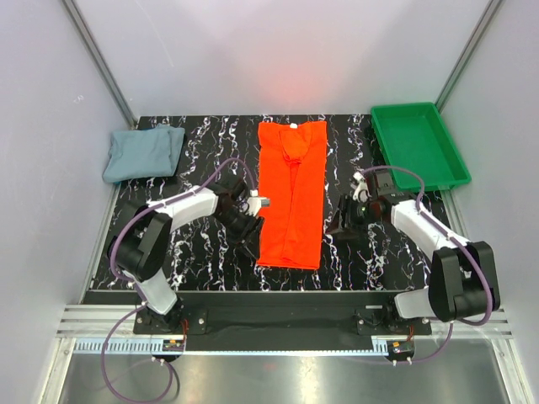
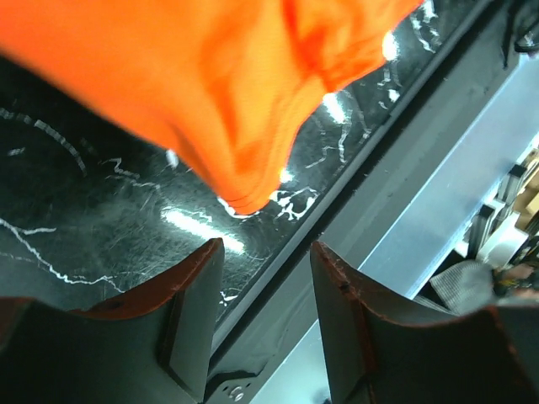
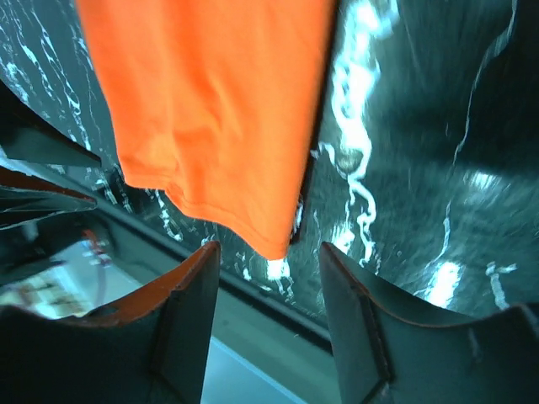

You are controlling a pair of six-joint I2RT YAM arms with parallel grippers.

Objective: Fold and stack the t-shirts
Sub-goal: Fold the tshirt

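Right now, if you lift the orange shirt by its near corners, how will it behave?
Probably floppy: the orange shirt lies in soft wrinkled layers, so it should sag and drape. Its folded-in sides may fall open. It looks thin and light, and likely slides easily over the glossy table.

1. The top camera is fixed above and behind the arms (image 1: 181, 206) and looks down and forward. It is far enough to take in the whole table (image 1: 210, 151).
2. The left wrist camera sits low and close over the table. It looks out between its own fingers (image 2: 189, 320) toward the near edge.
3. The right wrist camera is equally close and also faces the near edge.
4. All three views share the near hem of the orange shirt (image 1: 290, 202): the left wrist sees its left corner, the right wrist its right corner.
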